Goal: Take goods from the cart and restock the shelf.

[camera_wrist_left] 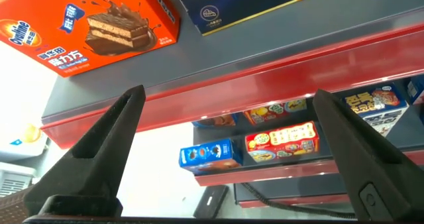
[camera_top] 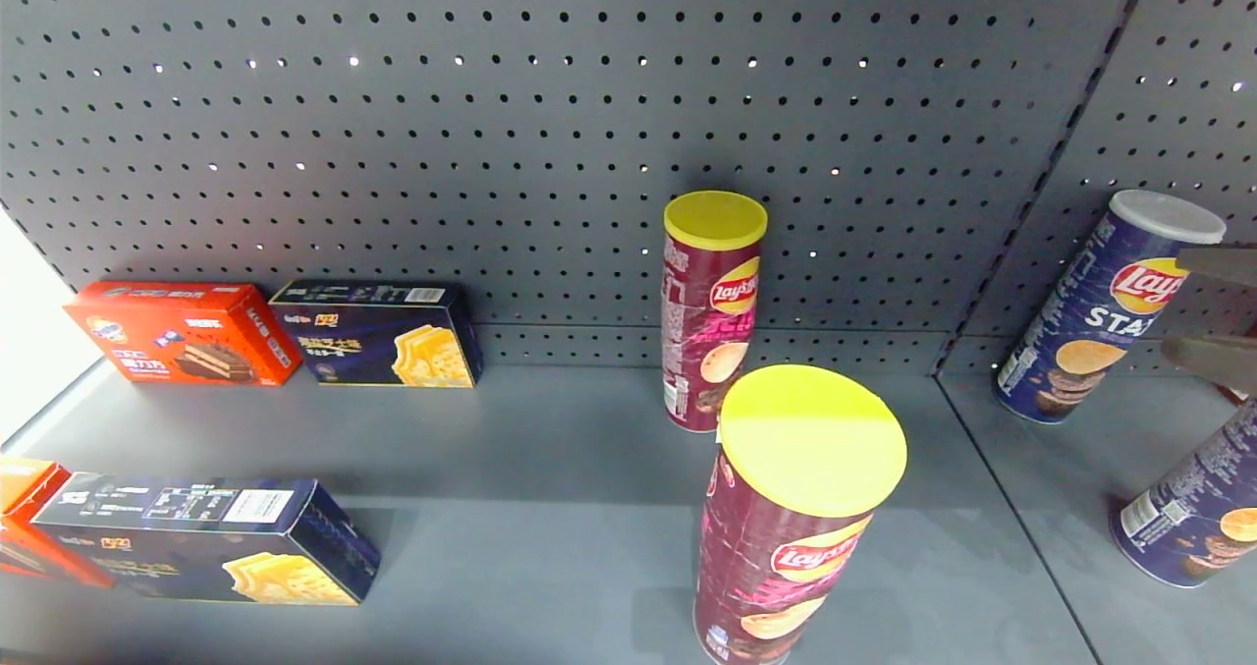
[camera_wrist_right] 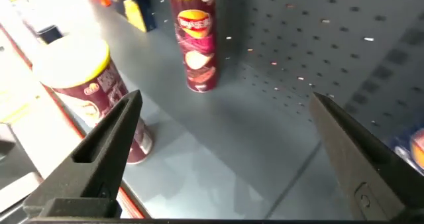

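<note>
Left fingers stand wide apart, empty, facing the shelf edge; right fingers gape empty near two maroon chip cans.

Head view: four chip cans, four boxes.

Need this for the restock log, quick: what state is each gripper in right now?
Left gripper: open, holding nothing.
Right gripper: open, holding nothing.
</note>
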You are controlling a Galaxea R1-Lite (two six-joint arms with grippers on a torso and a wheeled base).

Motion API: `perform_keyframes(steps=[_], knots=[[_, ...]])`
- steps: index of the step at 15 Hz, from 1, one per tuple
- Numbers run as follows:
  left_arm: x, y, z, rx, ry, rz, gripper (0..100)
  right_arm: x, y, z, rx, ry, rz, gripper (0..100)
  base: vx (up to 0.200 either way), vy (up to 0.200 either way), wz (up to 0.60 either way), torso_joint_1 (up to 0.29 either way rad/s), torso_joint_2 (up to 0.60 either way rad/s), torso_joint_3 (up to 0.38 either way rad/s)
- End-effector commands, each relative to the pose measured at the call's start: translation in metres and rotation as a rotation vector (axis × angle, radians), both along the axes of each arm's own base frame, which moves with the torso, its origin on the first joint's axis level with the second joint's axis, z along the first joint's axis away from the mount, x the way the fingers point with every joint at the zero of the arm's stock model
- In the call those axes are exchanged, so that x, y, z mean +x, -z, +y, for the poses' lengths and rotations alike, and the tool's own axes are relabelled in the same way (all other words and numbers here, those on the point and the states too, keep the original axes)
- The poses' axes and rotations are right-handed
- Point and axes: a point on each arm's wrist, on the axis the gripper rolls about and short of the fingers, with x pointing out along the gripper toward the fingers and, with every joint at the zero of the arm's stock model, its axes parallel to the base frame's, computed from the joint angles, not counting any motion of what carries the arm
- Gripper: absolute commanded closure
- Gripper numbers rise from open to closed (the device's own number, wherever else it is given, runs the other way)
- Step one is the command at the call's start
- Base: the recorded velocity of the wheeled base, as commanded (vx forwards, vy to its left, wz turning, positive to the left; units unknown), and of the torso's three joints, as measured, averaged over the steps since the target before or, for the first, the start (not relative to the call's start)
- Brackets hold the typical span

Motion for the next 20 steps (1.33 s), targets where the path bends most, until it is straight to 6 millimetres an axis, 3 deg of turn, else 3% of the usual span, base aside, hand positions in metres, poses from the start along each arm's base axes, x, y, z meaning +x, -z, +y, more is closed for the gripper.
perform_keyframes(steps=[1, 8, 14, 20], knots=[[0.000, 0.000, 0.000, 0.001, -0.001, 0.004, 0, 0.011, 0.004, 0.009, -0.014, -0.039, 0.037, 0, 0.000, 0.000, 0.00, 0.000, 0.00, 0.000], [0.000, 0.000, 0.000, -0.018, -0.005, 0.003, 0, 0.029, 0.020, 0.044, -0.078, -0.123, 0.126, 0, 0.000, 0.000, 0.00, 0.000, 0.00, 0.000], [0.000, 0.000, 0.000, -0.058, -0.017, 0.000, 0, 0.034, 0.036, 0.048, -0.115, -0.119, 0.183, 0, 0.000, 0.000, 0.00, 0.000, 0.00, 0.000], [0.000, 0.001, 0.000, -0.058, -0.013, 0.001, 0, 0.030, 0.065, 0.052, -0.179, -0.113, 0.265, 0, 0.000, 0.000, 0.00, 0.000, 0.00, 0.000]])
